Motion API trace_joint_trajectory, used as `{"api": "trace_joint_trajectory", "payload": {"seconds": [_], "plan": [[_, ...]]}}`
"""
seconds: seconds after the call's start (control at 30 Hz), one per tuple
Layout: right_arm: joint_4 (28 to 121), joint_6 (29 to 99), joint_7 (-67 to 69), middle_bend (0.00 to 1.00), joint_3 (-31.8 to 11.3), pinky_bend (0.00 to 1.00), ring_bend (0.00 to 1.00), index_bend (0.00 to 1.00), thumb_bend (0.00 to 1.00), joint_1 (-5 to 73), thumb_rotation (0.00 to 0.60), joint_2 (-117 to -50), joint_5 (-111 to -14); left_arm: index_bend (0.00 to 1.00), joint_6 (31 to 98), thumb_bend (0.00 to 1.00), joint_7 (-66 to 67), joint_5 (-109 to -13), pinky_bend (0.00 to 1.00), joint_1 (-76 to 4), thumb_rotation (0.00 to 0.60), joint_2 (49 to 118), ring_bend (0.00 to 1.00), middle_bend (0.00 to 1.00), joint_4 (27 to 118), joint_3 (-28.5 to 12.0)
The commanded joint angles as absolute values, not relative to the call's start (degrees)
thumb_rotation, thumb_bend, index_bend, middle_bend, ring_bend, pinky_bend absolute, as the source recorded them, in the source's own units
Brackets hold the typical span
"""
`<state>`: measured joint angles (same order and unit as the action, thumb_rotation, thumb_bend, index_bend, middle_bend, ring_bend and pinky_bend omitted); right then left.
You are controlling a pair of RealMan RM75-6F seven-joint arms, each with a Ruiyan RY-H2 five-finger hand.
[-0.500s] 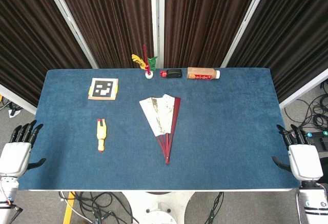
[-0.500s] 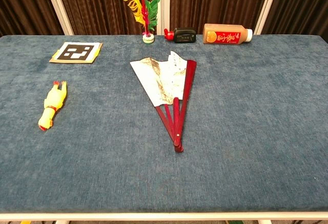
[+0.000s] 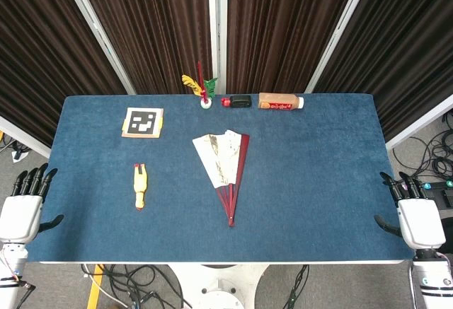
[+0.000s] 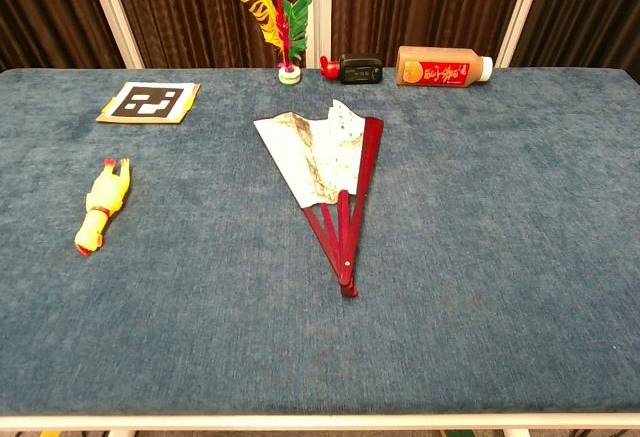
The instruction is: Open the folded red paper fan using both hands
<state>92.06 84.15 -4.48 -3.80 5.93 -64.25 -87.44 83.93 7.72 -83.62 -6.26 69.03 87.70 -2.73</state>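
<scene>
Head view showed the left hand (image 3: 20,213) at about the same height as half a second before, empty, fingers spread. Mid-table, the red paper fan (image 3: 225,171) lay unmoved, partly spread; the right hand (image 3: 417,220), likewise empty and spread, had barely shifted, suggesting the task was only starting.

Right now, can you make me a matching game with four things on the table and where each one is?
Things:
1. fan
2. rubber chicken
3. bottle
4. marker card

Places:
A. lying at the far edge, right of the feather toy
B. far left part, flat
C. middle of the table
D. left side, nearer the front

Pairs: 1-C, 2-D, 3-A, 4-B
</scene>
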Motion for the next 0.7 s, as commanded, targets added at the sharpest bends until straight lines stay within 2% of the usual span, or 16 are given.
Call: {"api": "trace_joint_trajectory", "payload": {"seconds": [0.03,0.23,0.47,0.7], "plan": [[92.0,82.8,-3.0,0.30,-3.5,0.19,0.12,0.14,0.07,7.0,0.600,-64.0,-88.7,0.13,84.2,0.00,7.4,-83.9,0.08,-6.2,0.600,69.1,0.07,0.12,87.6,-2.7],[89.7,74.0,0.6,0.36,-4.9,0.22,0.17,0.28,0.10,15.5,0.600,-66.1,-92.6,0.13,84.5,0.00,6.7,-84.5,0.08,-6.4,0.600,69.0,0.07,0.12,87.5,-2.8],[81.9,60.1,3.7,0.35,-7.5,0.23,0.17,0.30,0.09,29.6,0.600,-75.4,-95.0,0.13,85.7,0.00,6.1,-85.3,0.08,-6.2,0.600,68.6,0.07,0.12,87.8,-3.1],[70.6,51.6,2.6,0.33,-7.9,0.21,0.16,0.30,0.04,39.5,0.600,-86.8,-95.7,0.13,86.1,0.00,5.4,-85.2,0.08,-5.8,0.600,68.5,0.07,0.12,87.7,-3.0]]}}
